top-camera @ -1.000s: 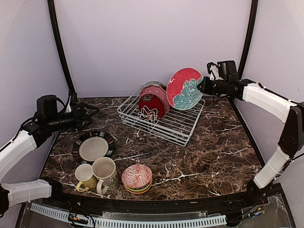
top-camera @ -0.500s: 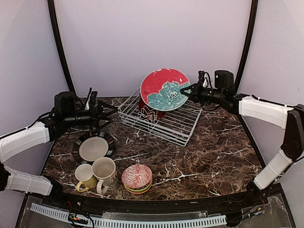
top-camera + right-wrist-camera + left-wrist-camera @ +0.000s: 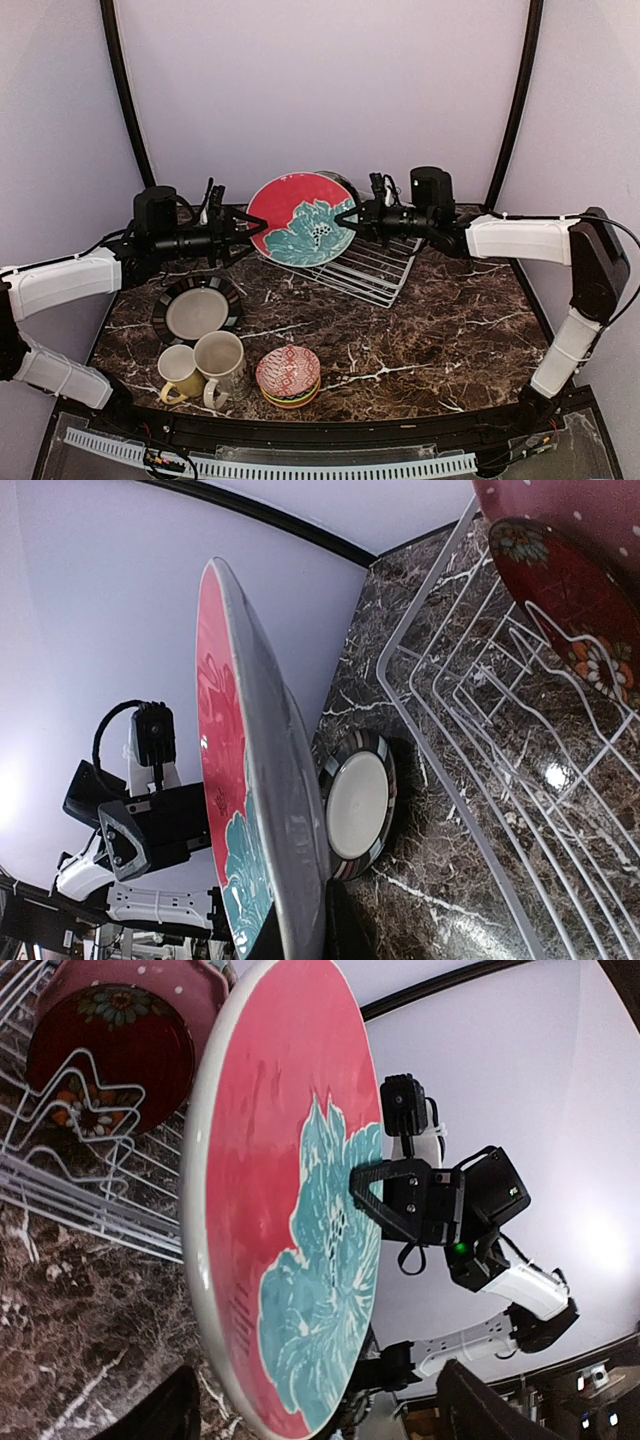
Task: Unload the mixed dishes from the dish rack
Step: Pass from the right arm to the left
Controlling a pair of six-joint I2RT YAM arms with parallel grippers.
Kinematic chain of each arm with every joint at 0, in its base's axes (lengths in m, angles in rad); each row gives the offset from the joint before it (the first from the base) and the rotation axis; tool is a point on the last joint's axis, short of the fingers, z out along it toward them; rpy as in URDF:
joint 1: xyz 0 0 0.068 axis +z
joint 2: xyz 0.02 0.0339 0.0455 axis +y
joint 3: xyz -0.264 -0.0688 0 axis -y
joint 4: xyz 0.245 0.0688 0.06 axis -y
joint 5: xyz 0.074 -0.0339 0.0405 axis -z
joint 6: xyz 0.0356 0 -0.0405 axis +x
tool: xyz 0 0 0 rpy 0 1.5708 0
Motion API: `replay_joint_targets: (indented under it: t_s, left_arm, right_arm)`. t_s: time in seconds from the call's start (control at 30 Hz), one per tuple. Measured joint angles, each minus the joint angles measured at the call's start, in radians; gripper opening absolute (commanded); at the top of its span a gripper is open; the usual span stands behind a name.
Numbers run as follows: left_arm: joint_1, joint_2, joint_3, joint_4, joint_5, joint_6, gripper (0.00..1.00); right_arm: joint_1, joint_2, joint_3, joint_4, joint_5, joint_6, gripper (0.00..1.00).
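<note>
Along the table's back edge sits the dish rack. The red flower plate has moved left off it, up in the air. The right gripper pinches its right edge; the left gripper, spread wide, has reached its left edge.

Right hand grips the red floral plate by its rim, rack behind it

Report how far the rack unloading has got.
Done: a striped plate, a yellow mug, a beige mug and stacked bowls sit on the table. In hand: the right gripper holds the red flowered plate in the air, the open left gripper at its other edge. Left: a dark red dish and a pink dish stand in the rack.
</note>
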Motion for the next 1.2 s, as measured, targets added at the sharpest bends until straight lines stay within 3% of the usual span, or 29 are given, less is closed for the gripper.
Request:
replay_joint_targets:
  t_s: [0.8, 1.07, 1.2]
  left_arm:
    - [-0.003, 0.007, 0.000, -0.060, -0.139, 0.011, 0.02]
    - [0.028, 0.009, 0.001, -0.075, -0.125, -0.016, 0.01]
    - [0.086, -0.016, -0.010, -0.113, -0.081, -0.004, 0.01]
  right_arm:
    - [0.033, 0.065, 0.001, 0.098, -0.051, 0.048, 0.00]
    - [0.029, 0.074, 0.000, 0.146, -0.080, 0.046, 0.43]
    - [0.018, 0.072, -0.005, 0.190, -0.092, 0.051, 0.57]
